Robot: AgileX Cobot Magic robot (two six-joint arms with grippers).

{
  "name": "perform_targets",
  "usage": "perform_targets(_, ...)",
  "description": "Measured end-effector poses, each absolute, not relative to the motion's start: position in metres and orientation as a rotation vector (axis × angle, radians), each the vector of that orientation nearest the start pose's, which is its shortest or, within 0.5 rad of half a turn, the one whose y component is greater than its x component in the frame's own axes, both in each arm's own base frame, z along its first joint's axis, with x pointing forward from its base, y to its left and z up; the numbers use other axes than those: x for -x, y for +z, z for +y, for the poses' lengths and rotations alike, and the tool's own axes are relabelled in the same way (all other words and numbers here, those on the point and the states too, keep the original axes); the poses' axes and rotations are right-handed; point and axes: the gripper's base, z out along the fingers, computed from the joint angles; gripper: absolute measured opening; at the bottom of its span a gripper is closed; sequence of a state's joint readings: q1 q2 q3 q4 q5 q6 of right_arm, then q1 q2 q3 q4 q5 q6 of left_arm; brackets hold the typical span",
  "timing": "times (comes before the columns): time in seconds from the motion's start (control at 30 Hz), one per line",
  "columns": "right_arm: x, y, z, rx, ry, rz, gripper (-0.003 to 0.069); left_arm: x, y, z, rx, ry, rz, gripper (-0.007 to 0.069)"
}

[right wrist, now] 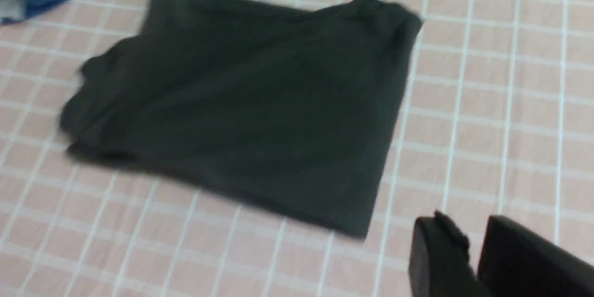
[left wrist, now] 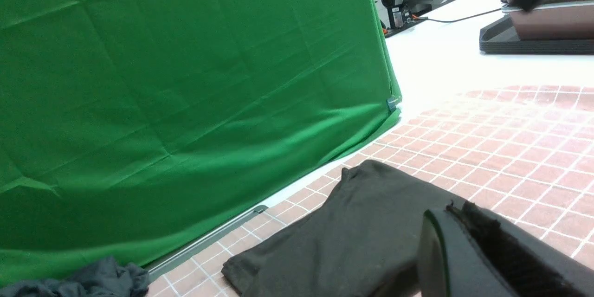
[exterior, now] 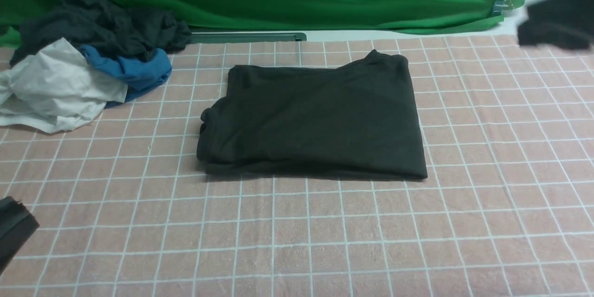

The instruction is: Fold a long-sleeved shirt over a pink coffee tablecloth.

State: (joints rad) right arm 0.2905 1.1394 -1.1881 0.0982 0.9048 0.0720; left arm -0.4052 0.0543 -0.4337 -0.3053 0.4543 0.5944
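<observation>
The black shirt (exterior: 315, 118) lies folded into a rectangle in the middle of the pink checked tablecloth (exterior: 325, 241), with bare cloth all round its edges. A heap of clothes (exterior: 83, 74) sits at the far left. The left claw (left wrist: 487, 255) is closed and empty; the right claw (right wrist: 475, 260) stands slightly apart, holding nothing, near the shirt's corner.

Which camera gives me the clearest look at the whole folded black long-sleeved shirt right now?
The front view: the folded black long-sleeved shirt lies whole and sharp on the pink checked tablecloth, every edge visible. The right wrist view also shows all of it, but blurred. The left wrist view shows part, cut off by a gripper finger.
</observation>
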Motion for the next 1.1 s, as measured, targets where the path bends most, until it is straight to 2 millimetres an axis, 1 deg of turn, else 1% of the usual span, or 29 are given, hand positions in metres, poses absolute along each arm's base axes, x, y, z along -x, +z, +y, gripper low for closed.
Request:
perform_targets(0.03,-0.211,0.388,0.071,0.223,0.304,2.339,0.0133,-0.018,0.312,-0.021,-0.643,-0.171,1.402,0.0017)
perform_targets(0.07,-0.189,0.385,0.069,0.223,0.325,2.326,0.0134,-0.018,0.312,-0.021,-0.643,-0.171,1.402,0.0017)
perform_targets(0.1,-0.184,0.387,0.068,0.224,0.331,2.313,0.0134,-0.018,0.312,-0.021,-0.644,-0.170,1.403,0.0017)
perform_targets(0.17,-0.155,0.381,0.062,0.230,0.354,2.287,0.0132,-0.018,0.312,-0.021,-0.645,-0.170,1.404,0.0017)
perform_targets(0.2,-0.145,0.380,0.059,0.228,0.363,2.272,0.0128,-0.018,0.312,-0.021,-0.645,-0.170,1.405,0.0017)
perform_targets(0.23,-0.138,0.375,0.057,0.223,0.365,2.273,0.0120,-0.018,0.312,-0.021,-0.645,-0.170,1.405,0.0017)
perform_targets(0.27,-0.137,0.374,0.056,0.221,0.366,2.272,0.0118,-0.018,0.312,-0.021,-0.645,-0.170,1.405,0.0017)
perform_targets(0.3,-0.123,0.369,0.051,0.220,0.369,2.255,0.0099,-0.018,0.312,-0.021,-0.645,-0.170,1.405,0.0017)
perform_targets(0.4,-0.102,0.354,0.044,0.219,0.372,2.239,0.0041,-0.018,0.312,-0.021,-0.645,-0.170,1.405,0.0017)
perform_targets(0.57,-0.075,0.325,0.033,0.218,0.369,2.212,0.0020,-0.018,0.312,-0.021,-0.645,-0.170,1.405,0.0017)
perform_targets(0.67,-0.067,0.312,0.030,0.217,0.367,2.217,0.0020,-0.018,0.312,-0.021,-0.646,-0.170,1.405,0.0017)
perform_targets(0.7,-0.066,0.312,0.030,0.217,0.367,2.215,0.0020,-0.018,0.312,-0.021,-0.646,-0.170,1.405,0.0017)
perform_targets(0.8,-0.063,0.303,0.029,0.218,0.364,2.228,0.0021,-0.018,0.312,-0.021,-0.646,-0.170,1.405,0.0017)
perform_targets(1.1,-0.063,0.302,0.029,0.217,0.365,2.226,0.0040,-0.018,0.312,-0.021,-0.646,-0.170,1.405,0.0017)
